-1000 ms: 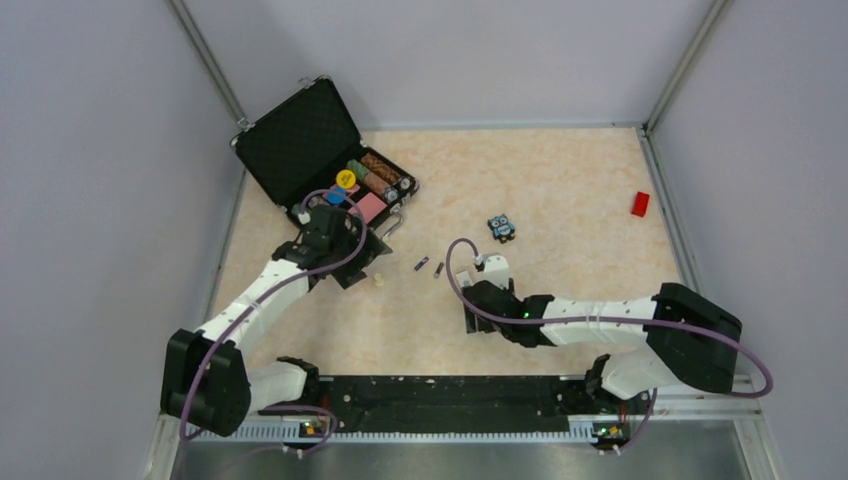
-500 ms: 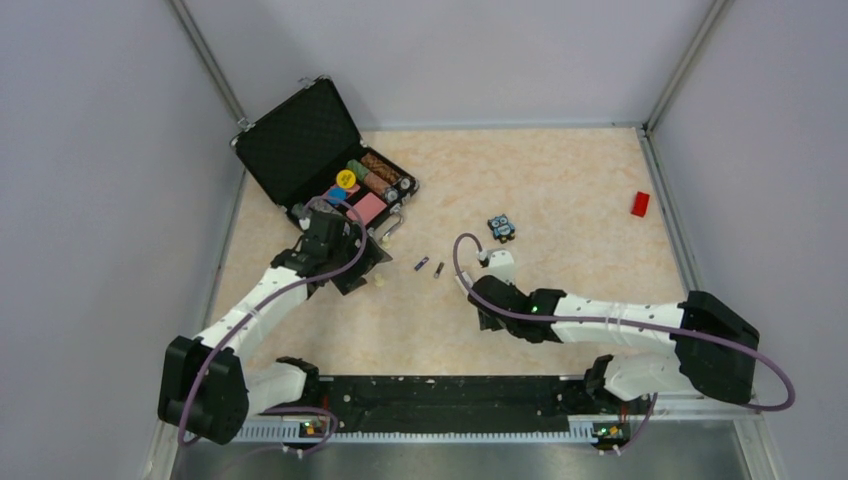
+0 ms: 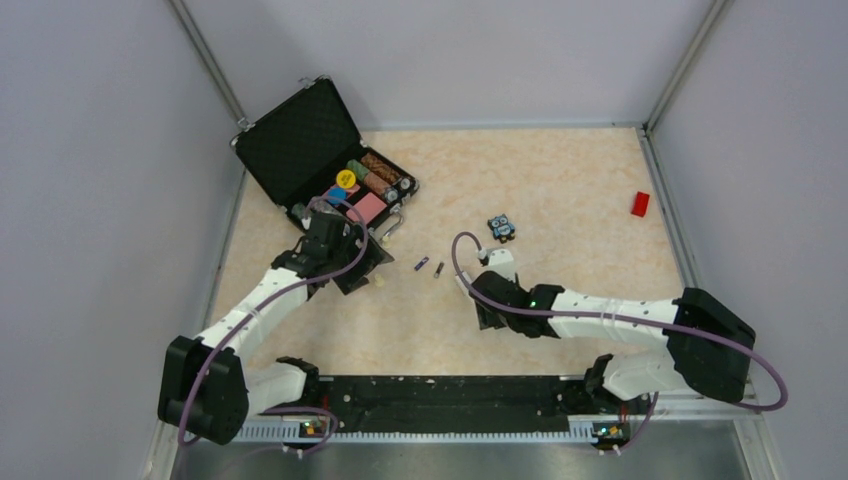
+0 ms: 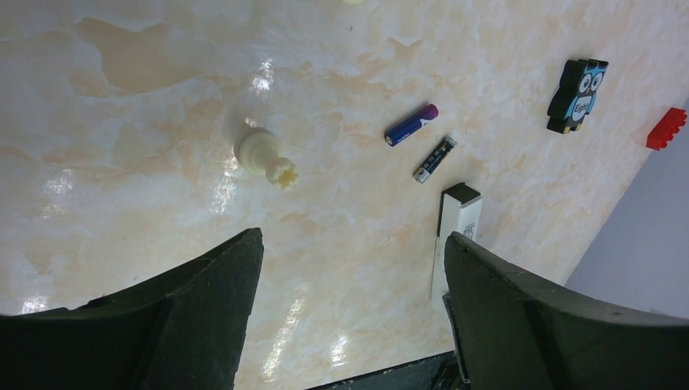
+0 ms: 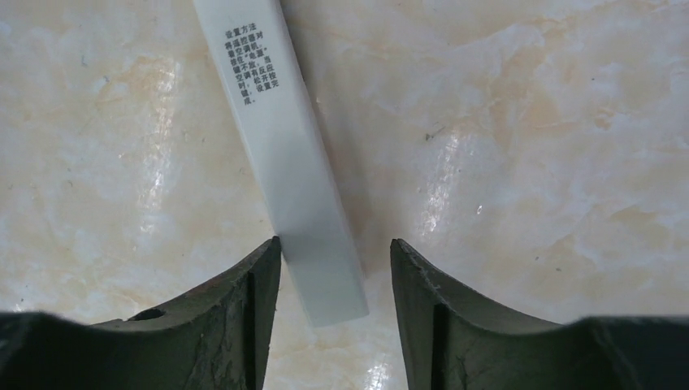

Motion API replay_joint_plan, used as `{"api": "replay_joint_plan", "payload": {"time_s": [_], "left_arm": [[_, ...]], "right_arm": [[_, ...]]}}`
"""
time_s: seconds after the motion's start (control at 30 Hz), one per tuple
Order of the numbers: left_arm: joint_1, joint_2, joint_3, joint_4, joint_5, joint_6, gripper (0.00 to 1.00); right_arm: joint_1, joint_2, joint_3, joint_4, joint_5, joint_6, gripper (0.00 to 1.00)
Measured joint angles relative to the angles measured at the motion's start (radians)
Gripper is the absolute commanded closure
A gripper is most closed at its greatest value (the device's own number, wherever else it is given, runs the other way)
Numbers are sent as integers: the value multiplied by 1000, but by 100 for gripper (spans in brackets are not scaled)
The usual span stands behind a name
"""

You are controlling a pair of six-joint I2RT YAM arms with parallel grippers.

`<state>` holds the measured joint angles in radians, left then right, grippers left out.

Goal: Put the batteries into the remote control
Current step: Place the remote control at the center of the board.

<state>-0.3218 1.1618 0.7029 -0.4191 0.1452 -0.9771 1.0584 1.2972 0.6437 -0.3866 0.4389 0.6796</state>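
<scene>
Right wrist: right gripper (image 5: pixel 335 248) jaws released, straddling the near end of the remote (image 5: pixel 280 138). One finger (image 5: pixel 252 301) is touching its edge with a gap at the other, so not clamped. Judged step: grasp remote. Centre the bar between the jaws and close squarely across its narrow width, else it likely pivots on the slick top. Left wrist: left gripper (image 4: pixel 353 244) jaws wide, nothing between. Batteries (image 4: pixel 412 124) lie ahead of the jaws, apart from each other. Remote's dark end sits just beyond one finger, a cream knob (image 4: pixel 264 154) ahead of the other. Top external: glossy marbled tabletop (image 3: pixel 560 190), pale walls (image 3: pixel 450 60), open case (image 3: pixel 300 140) beyond the left jaws, red block (image 3: pixel 640 203) well apart from both.
</scene>
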Motion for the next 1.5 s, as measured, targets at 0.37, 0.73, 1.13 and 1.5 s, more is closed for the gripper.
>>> {"api": "replay_joint_plan", "payload": {"time_s": [0.37, 0.73, 1.13, 1.5], "left_arm": [[0, 0, -6, 6, 13, 12, 15], [-14, 17, -25, 122, 109, 50, 20], [-133, 275, 61, 386, 171, 144, 24], [-204, 506, 132, 665, 293, 240, 33]], "right_arm": [[-49, 2, 0, 25, -70, -37, 71], [-56, -113, 25, -114, -78, 118, 34], [-159, -272, -82, -163, -242, 553, 31], [-175, -334, -280, 80, -349, 791, 41]]}}
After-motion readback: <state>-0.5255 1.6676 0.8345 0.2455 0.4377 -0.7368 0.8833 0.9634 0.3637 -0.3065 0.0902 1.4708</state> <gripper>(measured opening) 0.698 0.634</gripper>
